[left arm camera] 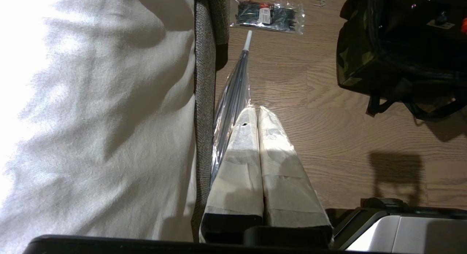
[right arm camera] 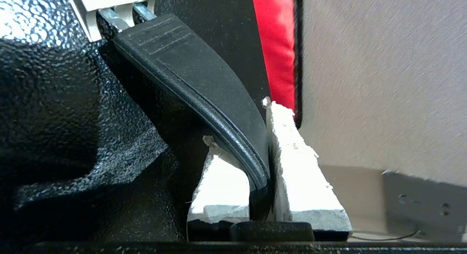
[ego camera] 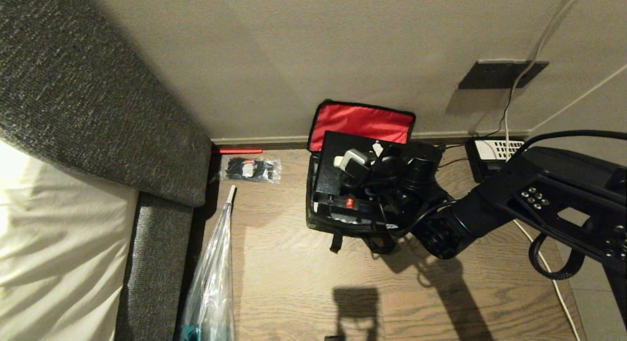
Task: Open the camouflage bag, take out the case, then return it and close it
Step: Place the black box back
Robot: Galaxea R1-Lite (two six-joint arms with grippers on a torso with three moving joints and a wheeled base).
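Wood floor [ego camera: 303,282] by a beige wall, grey sofa at 9 o'clock of the head view with a white sheet on it. Camouflage bag [left arm camera: 355,60] sits on the floor against the wall near centre, lid flipped up so the red lining [ego camera: 360,121] faces me. So opening is done. Case [ego camera: 338,177] stands in the bag's mouth, black top and small red latch showing; can't tell whether it's on its way out or going back in.

My right end effector [right arm camera: 261,155] is clamped on the case's handle [right arm camera: 204,86], white padded fingers [right arm camera: 295,166] pressed to either side of the bar, right arm reaching in from 3 o'clock. Left end effector [left arm camera: 258,151] idle, fingers together, hanging over the floor beside a wrapped umbrella [left arm camera: 233,89].

Left to do, I judge: at least seat the case fully, let go of the handle, drop the lid, zip shut. Packet of cable ties [ego camera: 250,168] at 10 o'clock of the bag, untouched.
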